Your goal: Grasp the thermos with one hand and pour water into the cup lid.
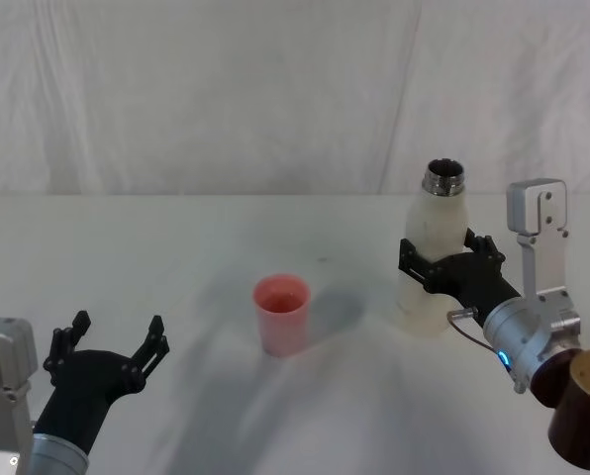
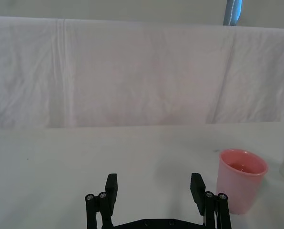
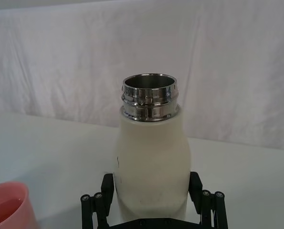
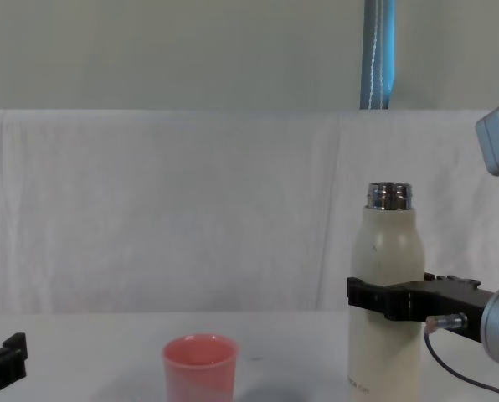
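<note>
The cream-white thermos (image 1: 432,213) stands upright on the table at the right, its steel neck uncapped. My right gripper (image 1: 445,249) is open around the thermos at mid-height, one black finger on each side (image 3: 151,180). The same pose shows in the chest view, where the gripper (image 4: 385,300) wraps the thermos (image 4: 388,251). The pink cup lid (image 1: 281,313) stands in the middle of the table, left of the thermos, with some liquid inside (image 2: 240,185). My left gripper (image 1: 117,329) rests low at the front left, open and holding nothing, well apart from the cup lid.
A white cloth covers the table (image 1: 176,237) and hangs as a backdrop behind it. A blue pole (image 4: 378,54) rises behind the backdrop. Bare table lies between the cup lid and my left gripper.
</note>
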`<state>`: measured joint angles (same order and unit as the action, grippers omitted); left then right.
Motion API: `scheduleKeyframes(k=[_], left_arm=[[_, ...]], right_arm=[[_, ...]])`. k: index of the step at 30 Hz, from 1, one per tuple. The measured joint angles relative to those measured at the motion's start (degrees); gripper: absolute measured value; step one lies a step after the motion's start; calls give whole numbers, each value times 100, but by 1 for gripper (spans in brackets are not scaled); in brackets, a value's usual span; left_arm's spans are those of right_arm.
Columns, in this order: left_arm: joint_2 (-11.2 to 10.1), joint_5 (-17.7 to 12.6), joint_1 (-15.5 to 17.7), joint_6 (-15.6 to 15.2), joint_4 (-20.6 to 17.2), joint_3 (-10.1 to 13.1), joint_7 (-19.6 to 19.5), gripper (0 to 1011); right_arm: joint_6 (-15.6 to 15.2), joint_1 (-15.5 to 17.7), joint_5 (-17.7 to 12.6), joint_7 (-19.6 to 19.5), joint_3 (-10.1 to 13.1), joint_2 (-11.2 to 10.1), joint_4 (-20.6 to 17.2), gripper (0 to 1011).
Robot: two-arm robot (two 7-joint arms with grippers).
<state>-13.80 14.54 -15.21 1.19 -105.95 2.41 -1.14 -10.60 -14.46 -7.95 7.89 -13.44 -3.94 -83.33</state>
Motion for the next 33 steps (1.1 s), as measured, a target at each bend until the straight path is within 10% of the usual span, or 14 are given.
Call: scheduleKeyframes(k=[33], left_arm=[[0,0,0,0,0,0,0,1001]], right_arm=[[109,-86,3,-131,66,179,190,955]])
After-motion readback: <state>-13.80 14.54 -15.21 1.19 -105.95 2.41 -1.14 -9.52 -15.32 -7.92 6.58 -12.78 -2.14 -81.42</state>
